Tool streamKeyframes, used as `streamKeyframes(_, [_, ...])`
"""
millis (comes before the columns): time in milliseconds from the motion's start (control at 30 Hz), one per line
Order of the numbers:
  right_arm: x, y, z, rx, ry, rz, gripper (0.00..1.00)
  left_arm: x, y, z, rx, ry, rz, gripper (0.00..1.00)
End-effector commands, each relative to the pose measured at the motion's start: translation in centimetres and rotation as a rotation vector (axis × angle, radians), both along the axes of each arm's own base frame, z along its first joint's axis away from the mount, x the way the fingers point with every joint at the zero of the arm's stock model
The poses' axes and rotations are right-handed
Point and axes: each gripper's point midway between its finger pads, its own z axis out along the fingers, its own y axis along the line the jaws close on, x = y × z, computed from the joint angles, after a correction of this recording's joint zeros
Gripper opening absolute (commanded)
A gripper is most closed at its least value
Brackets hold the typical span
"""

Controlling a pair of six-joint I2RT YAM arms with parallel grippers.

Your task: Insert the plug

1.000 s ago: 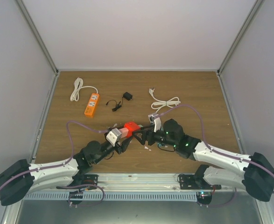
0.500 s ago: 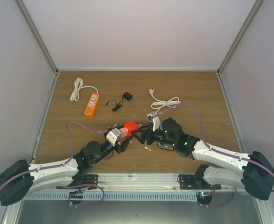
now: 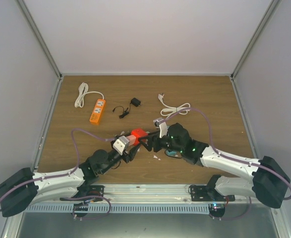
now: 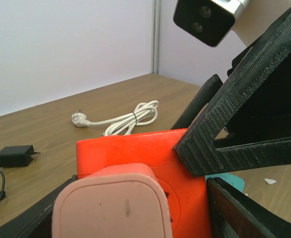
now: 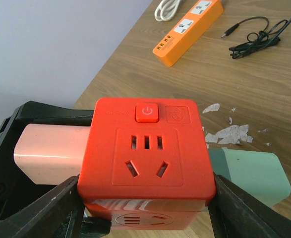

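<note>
Well, the left gripper (image 4: pixel 135 213) has its fingers (image 4: pixel 26 213) reaching past the pink plug and pinched on the red cube, one on either side. Between the fingers the plug's long axis runs straight ahead into the side of the red socket cube (image 5: pixel 146 148), and the plug's front end touches that side. The joint itself is hidden, so I can't tell whether the pins are fully in or only started.

The right gripper (image 5: pixel 146 196) comes at the cube from the opposite side. Its fingers (image 5: pixel 56 208) press on two opposite faces, with no gap that I can make out, so it looks to be clamping the cube. The cube's face with the button and the three-pin holes is turned toward the right wrist camera and is empty. A green block (image 5: pixel 249 176) sits against the side of the cube away from the plug.

To my eye any further push belongs to the left arm, along the plug's axis toward the right arm, with the right gripper only bracing the cube. It is tight there, because one right finger lies over the cube's edge just beside the plug.

Elsewhere there is room. The pair sits mid-table (image 3: pixel 209 99), nearer the arms. The orange power strip (image 3: pixel 97 110), black charger (image 3: pixel 135 101) and white cable (image 3: pixel 175 108) lie well apart, toward the far side. Some white scraps (image 5: pixel 227 133) lie on the wood near the cube.
</note>
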Motion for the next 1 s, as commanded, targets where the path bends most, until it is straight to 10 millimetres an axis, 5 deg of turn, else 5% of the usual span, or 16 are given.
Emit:
streamKeyframes(0, [0.0,1.5,2.6,0.053,-0.054,0.048,0.65,-0.9,-0.9,4.0,-0.113,-0.094,-0.05,0.0])
streamKeyframes(167, [0.2,1.6,2.3,0.041,-0.05,0.04,0.54,-1.1,-1.0,4.0,-0.113,-0.095,-0.06,0.0])
streamKeyframes(367, [0.6,1.7,2.4,0.037,-0.059,0.029,0.26,-1.1,-1.1,4.0,-0.106,-0.091,-0.063,0.02])
streamKeyframes(500, [1.4,1.1,2.6,0.023,-0.084,-0.018,0.12,-1.0,-1.8,3.9,-0.075,-0.055,-0.08,0.33])
streamKeyframes(533, [1.6,0.9,2.7,0.019,-0.095,-0.034,0.09,-1.0,-2.0,3.9,-0.065,-0.046,-0.086,0.48])
streamKeyframes(600, [2.3,0.2,2.9,0.007,-0.113,-0.068,0.04,-1.2,-2.0,4.1,-0.072,-0.049,-0.099,0.96])
streamKeyframes(767, [4.5,-3.1,3.3,-0.028,-0.152,-0.169,0.01,-2.5,-2.6,5.2,-0.098,-0.049,-0.184,0.99])
streamKeyframes(967, [7.8,-10.6,2.5,-0.026,-0.128,-0.387,0.0,-3.1,-2.9,5.6,-0.128,0.002,-0.226,0.99])
